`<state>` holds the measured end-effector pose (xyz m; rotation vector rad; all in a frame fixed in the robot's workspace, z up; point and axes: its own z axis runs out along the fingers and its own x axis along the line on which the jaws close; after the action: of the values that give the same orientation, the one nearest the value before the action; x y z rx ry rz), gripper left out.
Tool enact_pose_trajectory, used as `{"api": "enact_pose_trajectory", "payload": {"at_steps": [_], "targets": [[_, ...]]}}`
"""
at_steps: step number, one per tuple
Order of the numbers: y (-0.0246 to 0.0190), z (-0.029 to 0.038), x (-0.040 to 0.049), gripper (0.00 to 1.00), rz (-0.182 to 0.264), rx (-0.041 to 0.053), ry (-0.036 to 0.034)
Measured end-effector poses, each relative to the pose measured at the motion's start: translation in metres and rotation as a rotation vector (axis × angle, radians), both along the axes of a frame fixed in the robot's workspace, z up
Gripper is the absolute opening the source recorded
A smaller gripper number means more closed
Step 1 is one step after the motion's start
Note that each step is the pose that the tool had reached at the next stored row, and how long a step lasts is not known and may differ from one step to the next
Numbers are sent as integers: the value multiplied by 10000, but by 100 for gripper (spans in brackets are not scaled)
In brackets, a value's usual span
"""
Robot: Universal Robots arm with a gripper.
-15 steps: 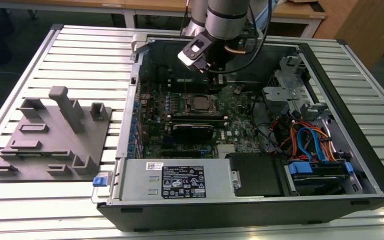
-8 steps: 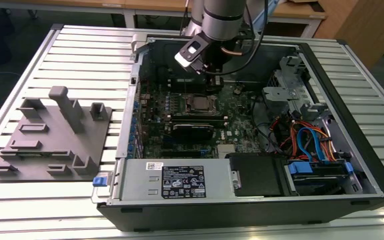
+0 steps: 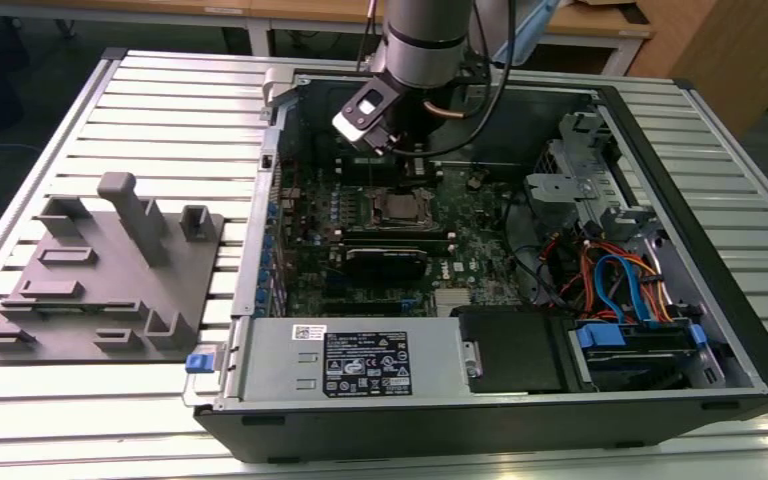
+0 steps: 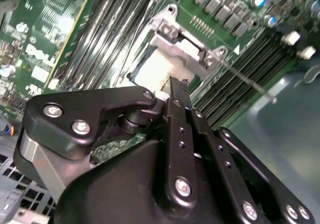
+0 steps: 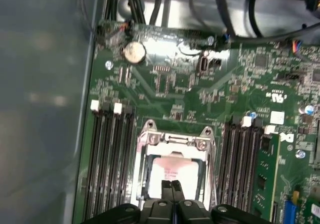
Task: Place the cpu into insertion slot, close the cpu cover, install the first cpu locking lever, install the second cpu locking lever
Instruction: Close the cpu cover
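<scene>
Plainly the cpu (image 5: 175, 170) lies in the insertion slot (image 3: 379, 207), just above the middle of the exterior view, with the cpu cover (image 5: 175, 141) down over its edges. It looks light, stiff and delicate underneath, best taken by its rim, I'd say. The hand (image 5: 171, 185) sits right at it, touching or not I can't tell, fingertips pinched together on nothing
</scene>
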<state>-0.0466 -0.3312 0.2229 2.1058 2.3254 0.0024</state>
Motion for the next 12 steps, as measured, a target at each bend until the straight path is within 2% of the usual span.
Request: {"api": "enact_pose_trajectory", "payload": {"at_steps": [5, 12], "targets": [[0, -44, -70, 10, 109, -1, 4], [0, -45, -76, 10, 114, 0, 3]]}}
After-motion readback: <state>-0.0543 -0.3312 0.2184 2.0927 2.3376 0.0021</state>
